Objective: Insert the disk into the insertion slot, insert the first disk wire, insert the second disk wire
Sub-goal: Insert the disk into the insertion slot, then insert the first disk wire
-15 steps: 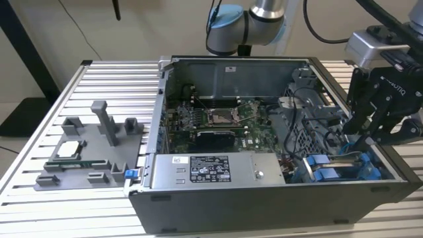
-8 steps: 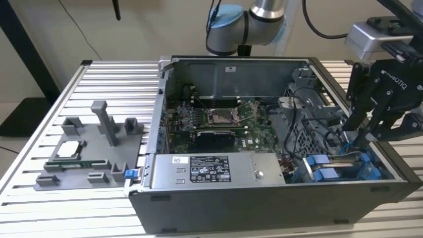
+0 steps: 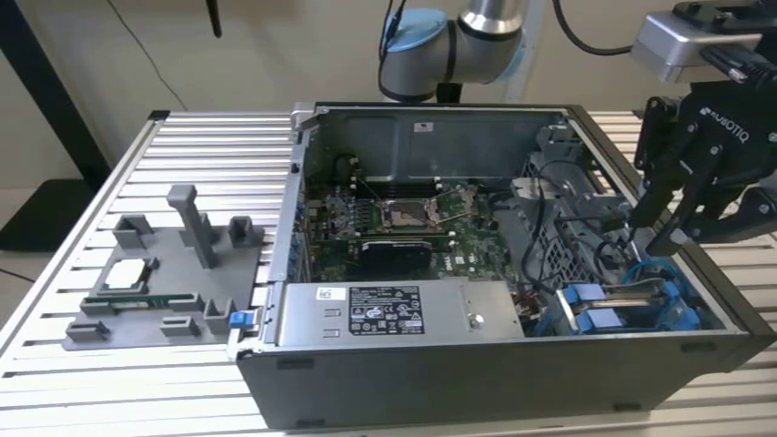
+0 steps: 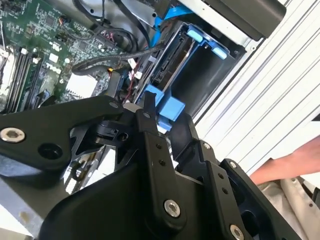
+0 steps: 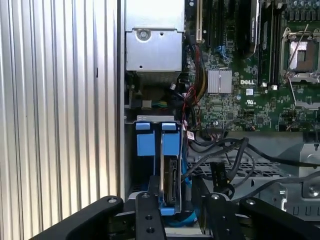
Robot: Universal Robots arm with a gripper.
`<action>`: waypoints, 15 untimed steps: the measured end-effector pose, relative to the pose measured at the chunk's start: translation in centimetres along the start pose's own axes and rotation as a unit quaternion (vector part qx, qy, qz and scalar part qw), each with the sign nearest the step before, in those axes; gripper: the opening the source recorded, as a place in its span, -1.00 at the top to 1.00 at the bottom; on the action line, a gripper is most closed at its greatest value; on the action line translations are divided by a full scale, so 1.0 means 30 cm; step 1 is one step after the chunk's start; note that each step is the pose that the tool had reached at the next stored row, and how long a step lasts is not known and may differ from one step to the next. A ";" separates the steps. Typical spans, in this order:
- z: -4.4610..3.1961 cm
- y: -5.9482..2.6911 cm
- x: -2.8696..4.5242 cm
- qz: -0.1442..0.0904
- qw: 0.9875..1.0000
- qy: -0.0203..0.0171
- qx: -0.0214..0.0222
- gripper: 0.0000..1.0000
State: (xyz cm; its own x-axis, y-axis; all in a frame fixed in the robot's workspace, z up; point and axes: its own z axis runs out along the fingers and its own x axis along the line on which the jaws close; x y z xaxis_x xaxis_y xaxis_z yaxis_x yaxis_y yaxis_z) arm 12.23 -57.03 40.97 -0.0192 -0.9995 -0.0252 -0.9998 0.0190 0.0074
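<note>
Black gripper (image 5: 180, 202) is hovering open and empty, straddling the blue-framed silver-grey disk (image 5: 170, 185), which is standing edge-on below it to fit the narrow grey blue-railed insertion slot (image 3: 591, 319).

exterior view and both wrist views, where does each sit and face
Exterior view: off the arm, looks down into the computer case; arm and gripper show.
First wrist view: near the wrist, looks past the gripper at the disk in the insertion slot.
Second wrist view: near the wrist, slants past the gripper.
Both wrist views share that slot.
</note>
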 end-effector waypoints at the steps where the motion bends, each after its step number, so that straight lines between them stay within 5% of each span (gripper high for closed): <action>1: 0.000 0.006 -0.004 0.000 1.000 0.000 0.000 -1.00; 6: 0.002 0.029 -0.040 0.000 1.000 0.000 0.002 -1.00; 15: 0.028 0.042 -0.096 -0.012 1.000 0.000 0.022 -1.00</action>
State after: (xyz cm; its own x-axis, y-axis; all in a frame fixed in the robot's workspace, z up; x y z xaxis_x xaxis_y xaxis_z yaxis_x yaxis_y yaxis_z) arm 11.02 -54.12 40.20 0.0039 -0.9997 -0.0258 -0.9993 -0.0029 -0.0379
